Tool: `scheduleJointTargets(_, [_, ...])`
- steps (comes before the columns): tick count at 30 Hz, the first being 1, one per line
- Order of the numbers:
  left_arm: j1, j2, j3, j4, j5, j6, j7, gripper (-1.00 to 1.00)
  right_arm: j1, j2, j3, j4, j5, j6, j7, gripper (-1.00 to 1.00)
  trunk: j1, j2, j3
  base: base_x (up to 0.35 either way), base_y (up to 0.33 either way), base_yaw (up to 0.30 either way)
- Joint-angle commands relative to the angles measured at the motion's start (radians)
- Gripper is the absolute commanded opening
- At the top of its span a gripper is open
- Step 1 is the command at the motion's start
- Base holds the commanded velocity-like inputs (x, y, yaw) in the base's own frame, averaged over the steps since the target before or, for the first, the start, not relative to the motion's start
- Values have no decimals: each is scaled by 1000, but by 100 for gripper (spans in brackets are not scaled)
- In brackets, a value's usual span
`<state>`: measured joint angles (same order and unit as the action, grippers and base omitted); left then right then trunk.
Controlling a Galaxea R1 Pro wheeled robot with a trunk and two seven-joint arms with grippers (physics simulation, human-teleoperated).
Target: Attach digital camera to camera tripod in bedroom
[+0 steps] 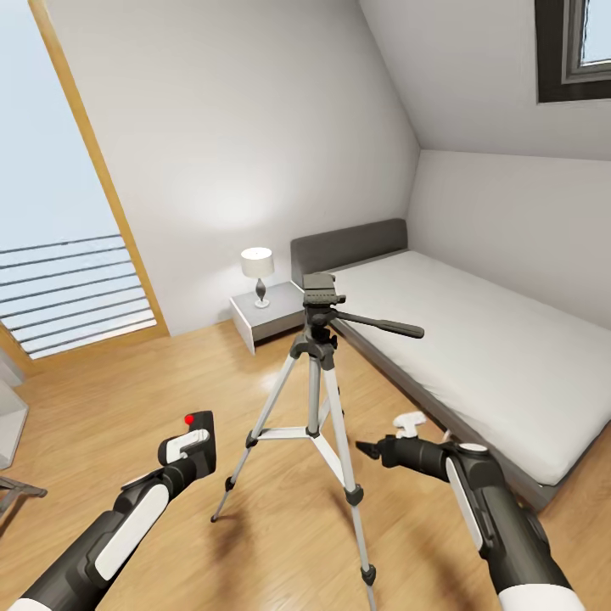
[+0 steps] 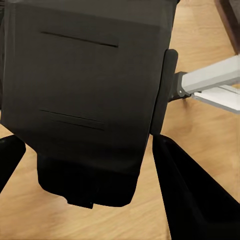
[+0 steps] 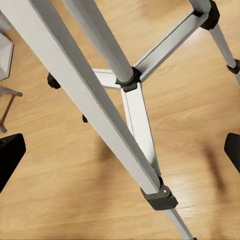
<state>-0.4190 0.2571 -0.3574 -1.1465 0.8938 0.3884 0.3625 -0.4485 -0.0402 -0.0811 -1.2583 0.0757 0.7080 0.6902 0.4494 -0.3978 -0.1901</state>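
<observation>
The camera tripod (image 1: 315, 386) stands on the light wood floor of the bedroom, silver legs spread. Its black pan head (image 1: 322, 297) is bare on top and the long handle (image 1: 383, 326) points right. The digital camera (image 1: 204, 424), black with a red button, sits low to the left of the tripod, with my left gripper (image 1: 193, 450) shut on it. In the left wrist view its dark body (image 2: 85, 90) lies between the fingers (image 2: 192, 195). My right gripper (image 1: 367, 448) is open beside the tripod's right leg (image 3: 95, 105), with nothing between its fingers.
A low grey-framed bed (image 1: 484, 348) with a white mattress runs along the right. A nightstand (image 1: 265, 316) with a lamp (image 1: 257, 271) stands behind the tripod. A glazed door (image 1: 51, 255) is at the left, white furniture (image 1: 10, 424) at the left edge.
</observation>
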Motion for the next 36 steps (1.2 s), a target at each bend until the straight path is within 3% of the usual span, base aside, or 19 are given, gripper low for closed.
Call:
scheduleJointTargets(1, [-1, 1, -3, -2, 8, 1, 7, -100, -1, 2, -2, 3, 9, 2, 10, 100, 1, -2, -2, 0, 0, 0])
scheduleJointTargets(6, [-1, 2, -3, 5, 6, 1, 9, -100, -1, 22, -2, 28, 14, -29, 12, 100, 1, -2, -2, 151, 131, 0])
scheduleJointTargets(23, [0, 1, -3, 0, 5, 1, 9, -100, -1, 32, 2, 45, 13, -55, 16, 100, 1, -2, -2, 10, 9, 0])
scheduleJointTargets(31, [-1, 2, -3, -1, 5, 1, 7, -100, -1, 32, 94, 64, 11, -58, 18, 100, 1, -2, -2, 0, 0, 0])
scheduleJointTargets(36, [-1, 2, -3, 0, 5, 3, 7, -100, -1, 33, 123, 102, 14, -81, 15, 100, 1, -2, -2, 0, 0, 0])
